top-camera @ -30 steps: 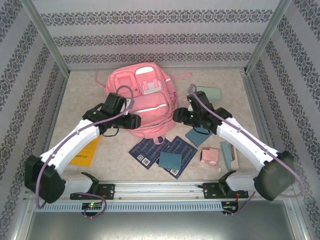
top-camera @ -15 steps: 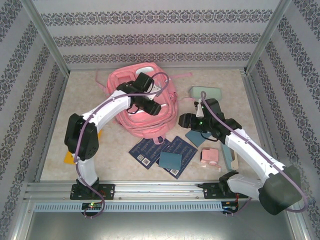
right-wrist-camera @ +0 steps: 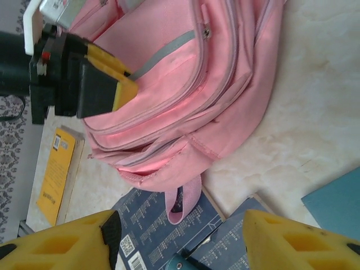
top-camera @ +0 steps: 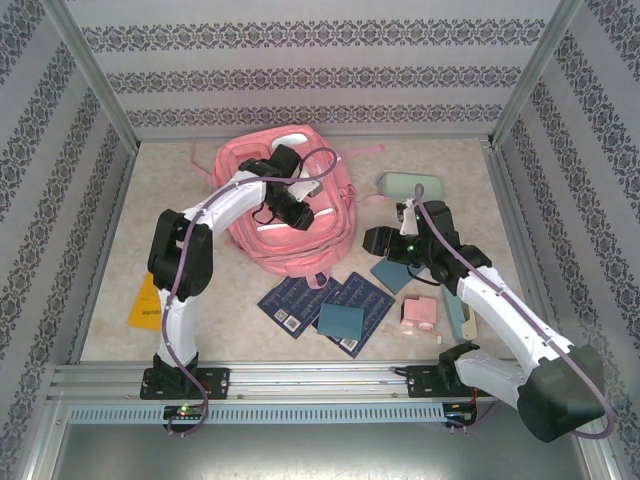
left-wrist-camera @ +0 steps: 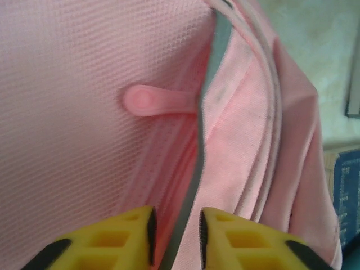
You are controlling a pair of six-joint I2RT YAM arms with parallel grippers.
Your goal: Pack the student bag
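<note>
Toward the back centre of the overhead view, the student bag, a large pink fabric backpack with a white reflective stripe, lies flat on the beige marbled counter. The left arm arches over it from the lower left. The left end effector sits over the bag's front panel, close to the stripe.

Seen from the left wrist, its two yellow fingers stand close together at the bottom edge of the frame. A thin grey fabric strip and a ridge of pink cloth run through the narrow gap between them. Whether they actually pinch the cloth cannot be told. A rounded pink pull tab lies on the mesh-textured fabric, above them at centre left.

The right end effector hovers just right of the bag's lower right side, apart from it. Its fingers are spread wide with nothing between them.

A pale green oblong case lies to the right of the bag. Below the bag lie two dark blue printed booklets, with a teal square card on top of them. A small pink box sits at lower right. A flat yellow book lies at far left, beside the left arm.
</note>
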